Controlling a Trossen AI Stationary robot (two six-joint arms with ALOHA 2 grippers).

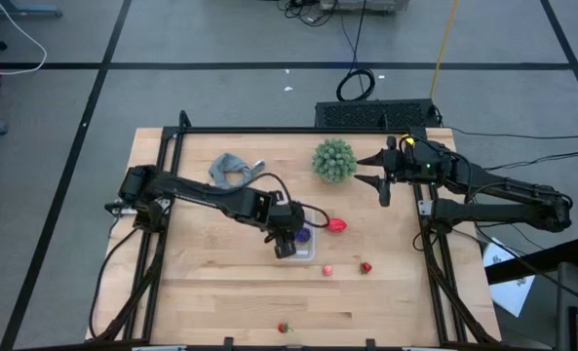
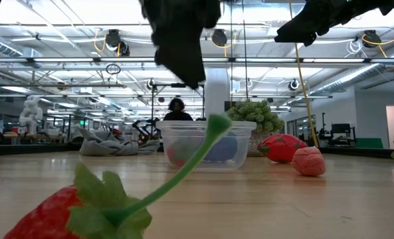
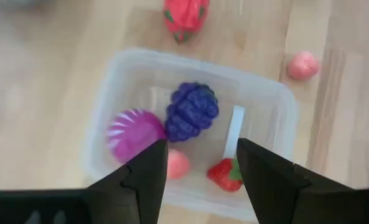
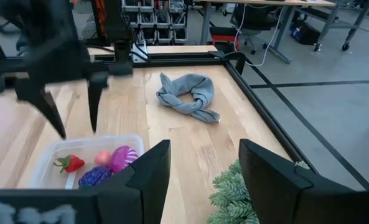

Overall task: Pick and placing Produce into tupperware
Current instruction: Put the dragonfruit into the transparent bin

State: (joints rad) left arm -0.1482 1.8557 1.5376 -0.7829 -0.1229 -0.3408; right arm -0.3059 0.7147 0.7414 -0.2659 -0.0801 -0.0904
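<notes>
Grey cloth (image 1: pixel 232 171) lies crumpled at the far left of the wooden table (image 1: pixel 201 292), while the left gripper (image 1: pixel 287 244) hangs directly above the tupperware (image 1: pixel 306 246) near the middle, its fingers spread apart and holding nothing. Inside the clear container sit four pieces of produce: a magenta piece (image 3: pixel 132 134), a dark purple berry (image 3: pixel 192 111), a small pink piece (image 3: pixel 177 163) and a red strawberry (image 3: pixel 226 175). Just right of the tupperware rests a red fruit (image 1: pixel 337 225); nearer and further right lie a small pink fruit (image 1: pixel 327 270) and a small red piece (image 1: pixel 366 266), and a strawberry (image 1: pixel 286 328) waits at the near edge. Further right, past the spiky green plant (image 1: pixel 334 160), the right gripper (image 1: pixel 383 175) waits at the far side, released and empty. With fingers poised well above the light container, a careless move down could clip its rim and tip or drag it, spilling what is already packed.
</notes>
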